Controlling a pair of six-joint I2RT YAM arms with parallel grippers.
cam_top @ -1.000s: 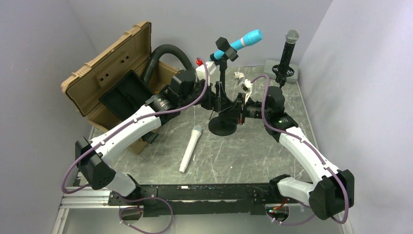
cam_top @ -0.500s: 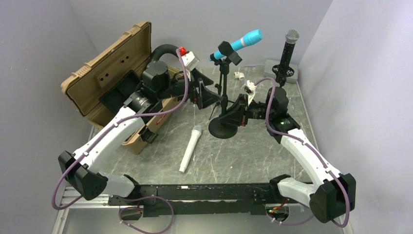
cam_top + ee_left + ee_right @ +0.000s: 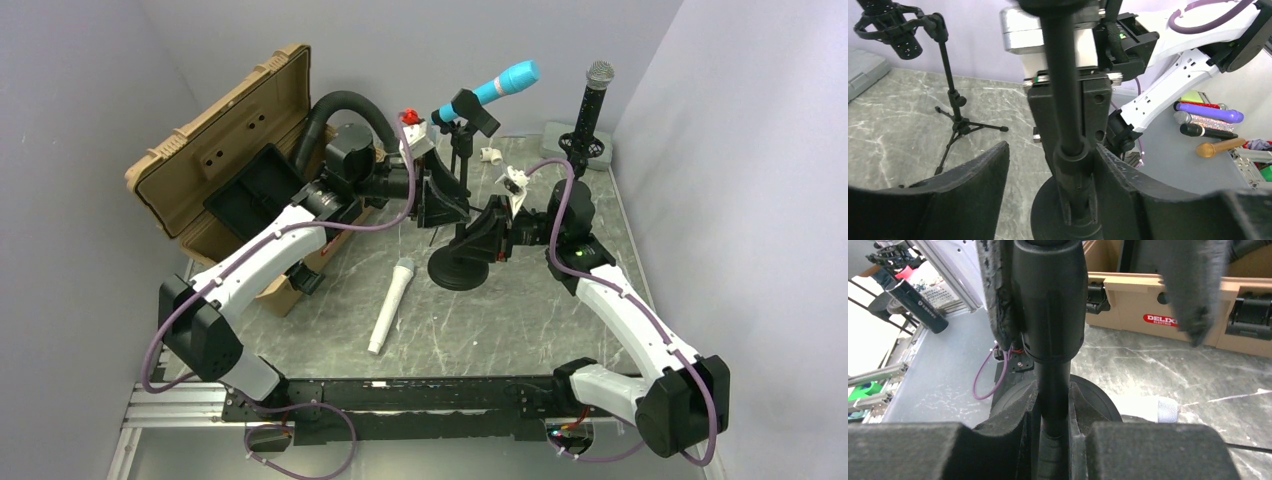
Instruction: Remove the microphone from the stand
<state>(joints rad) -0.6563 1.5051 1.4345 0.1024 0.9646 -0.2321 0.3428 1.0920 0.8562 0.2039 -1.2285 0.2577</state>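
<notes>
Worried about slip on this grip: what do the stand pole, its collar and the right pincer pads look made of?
The stand pole looks like black painted metal, smooth with a faint sheen. Its collar seems moulded plastic, matte. The right pincer pads look like dark foam or rubber: rough, pitted, frayed at edges.

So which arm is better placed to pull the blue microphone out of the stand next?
Left, probably. The right pincer is shut on the stand pole, so it is occupied bracing it. The left pincer is open, straddling the pole below the blue microphone, free to go up to it.
</notes>
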